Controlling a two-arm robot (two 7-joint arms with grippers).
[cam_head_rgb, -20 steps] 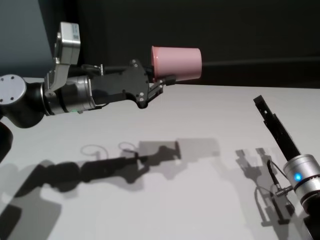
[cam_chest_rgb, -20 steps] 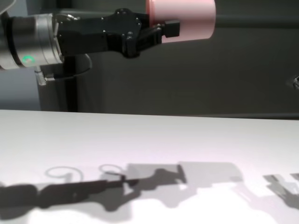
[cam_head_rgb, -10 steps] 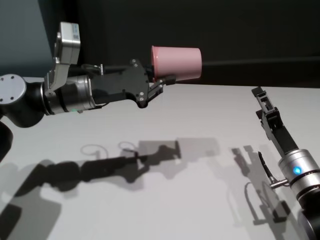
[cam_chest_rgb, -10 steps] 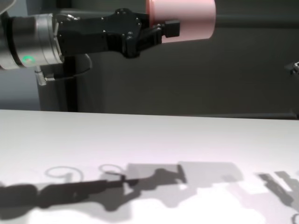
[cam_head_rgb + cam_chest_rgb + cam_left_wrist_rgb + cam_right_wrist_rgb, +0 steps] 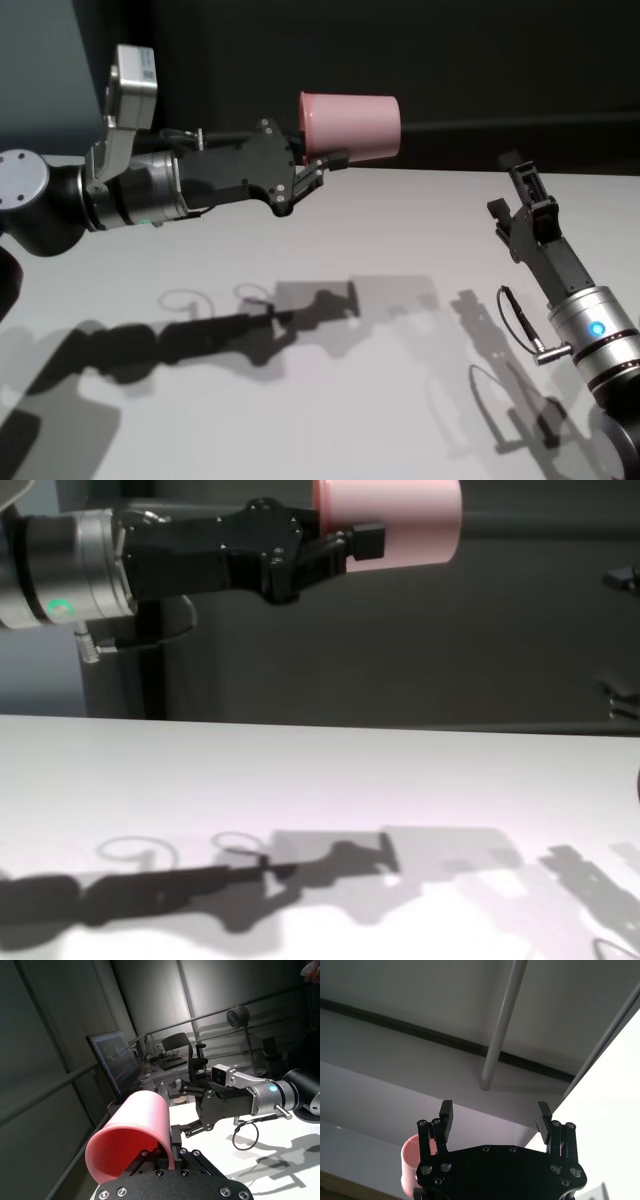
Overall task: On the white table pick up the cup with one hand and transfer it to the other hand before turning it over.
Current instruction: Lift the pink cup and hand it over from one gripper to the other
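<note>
The pink cup (image 5: 350, 127) lies on its side high above the white table (image 5: 400, 240). My left gripper (image 5: 322, 163) is shut on the cup's wall at the rim, which faces the gripper. The cup also shows in the chest view (image 5: 400, 520) and the left wrist view (image 5: 135, 1135). My right gripper (image 5: 520, 200) is open and empty to the right of the cup and lower, pointing up toward it. In the right wrist view its jaws (image 5: 495, 1115) stand wide apart, with the cup (image 5: 410, 1160) beyond one finger. The left wrist view shows the right gripper (image 5: 192, 1102) facing the cup.
The arms' shadows fall on the table (image 5: 300, 780) below them. A thin black cable (image 5: 520, 320) loops beside the right wrist. A dark wall stands behind the table's far edge.
My right gripper has risen and moved left toward the cup, with its fingers tilted upward. The left gripper and the cup have barely moved.
</note>
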